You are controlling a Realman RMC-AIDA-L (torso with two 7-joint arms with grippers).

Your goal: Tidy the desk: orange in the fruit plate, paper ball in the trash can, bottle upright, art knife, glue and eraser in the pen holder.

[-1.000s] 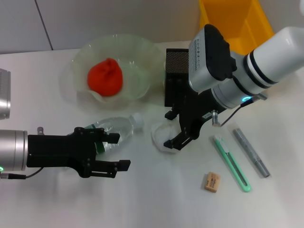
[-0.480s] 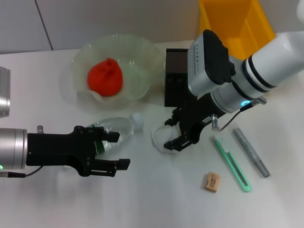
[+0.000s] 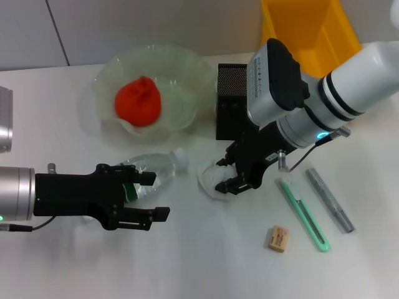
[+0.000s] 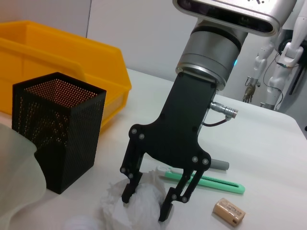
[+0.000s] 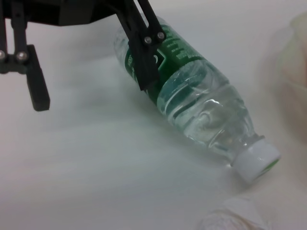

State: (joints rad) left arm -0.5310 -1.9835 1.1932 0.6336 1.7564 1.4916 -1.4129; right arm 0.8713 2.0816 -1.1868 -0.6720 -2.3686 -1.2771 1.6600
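Crumpled paper ball (image 3: 215, 179) — clear glossy plastic bottle (image 5: 192, 98) — black mesh pen holder (image 4: 57, 127)

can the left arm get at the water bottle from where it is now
Probably yes. The left tool is open and hangs right beside the water bottle, which lies on its side with nothing between them. The right tool is busy at the paper ball, off the bottle's cap end, so it should not block.

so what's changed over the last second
The right gripper came down onto the paper ball, and its jaws are now closing on it. The left gripper, bottle, orange, art knife, glue and eraser stayed put.
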